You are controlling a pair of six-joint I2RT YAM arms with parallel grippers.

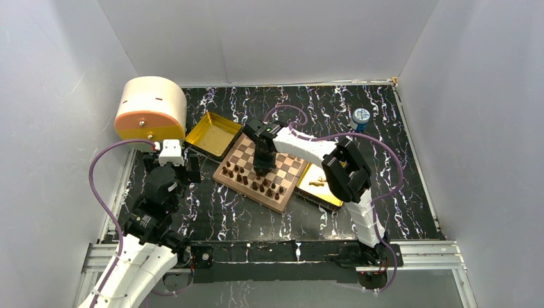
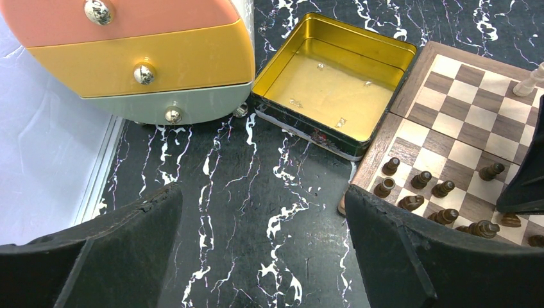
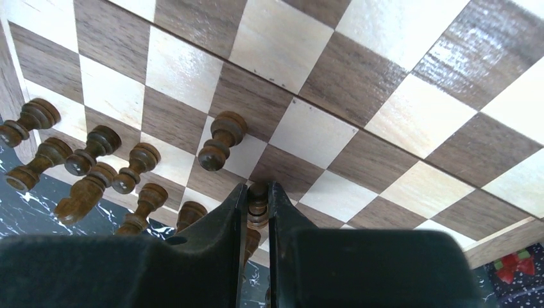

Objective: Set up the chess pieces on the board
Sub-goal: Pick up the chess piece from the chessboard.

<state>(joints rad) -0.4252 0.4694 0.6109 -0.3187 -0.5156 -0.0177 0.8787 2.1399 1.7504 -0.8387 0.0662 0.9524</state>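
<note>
Black white-veined tabletop [image 1: 212, 212], plain white walls.
Board [image 1: 260, 170]: table centre, glossy walnut-and-cream checks.
Dark chessmen [image 3: 142, 156]: turned wood, crowded along its near side.
Right gripper [image 3: 258, 215]: pinched on one dark pawn [image 3: 258, 202].
Left gripper [image 2: 263, 192]: spread wide, empty, near-left.
Risk: broad fingers toppling neighbouring pawns at release.

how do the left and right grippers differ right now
The left gripper stands wide open, holding nothing; the right gripper is shut on a dark chess piece. The left gripper is over the black marbled table beside the board; the right gripper is over the board's squares. Both have black fingers.
</note>
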